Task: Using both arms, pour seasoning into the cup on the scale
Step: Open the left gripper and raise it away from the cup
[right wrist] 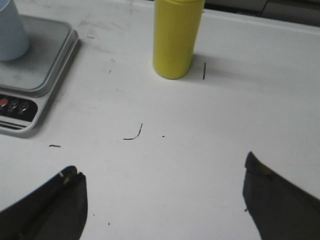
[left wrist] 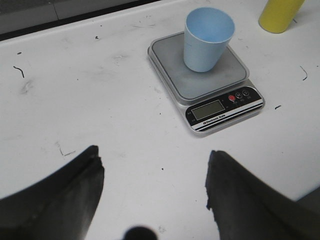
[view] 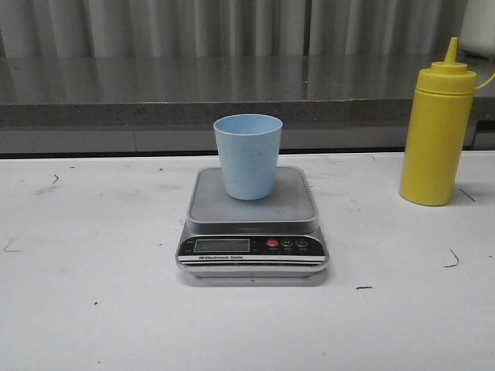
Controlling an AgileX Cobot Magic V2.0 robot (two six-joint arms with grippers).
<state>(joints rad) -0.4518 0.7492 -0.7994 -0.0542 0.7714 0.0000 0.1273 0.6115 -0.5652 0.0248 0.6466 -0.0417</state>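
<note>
The pale blue cup [view: 247,156] stands upright on the steel platform of the silver-grey scale [view: 252,239] at the table's middle. The yellow seasoning bottle [view: 437,127] stands upright at the right, apart from the scale. Neither gripper shows in the front view. In the left wrist view the left gripper [left wrist: 155,167] is open and empty over bare table, short of the scale [left wrist: 220,107] and cup [left wrist: 207,37]. In the right wrist view the right gripper [right wrist: 162,175] is open and empty, short of the bottle [right wrist: 176,37], whose top is cut off. The scale's corner [right wrist: 47,65] shows there too.
The white table [view: 93,294] has small dark marks. A grey ledge [view: 155,93] runs along the back with a corrugated wall behind it. A yellow cable [view: 486,79] shows at the far right beside the bottle.
</note>
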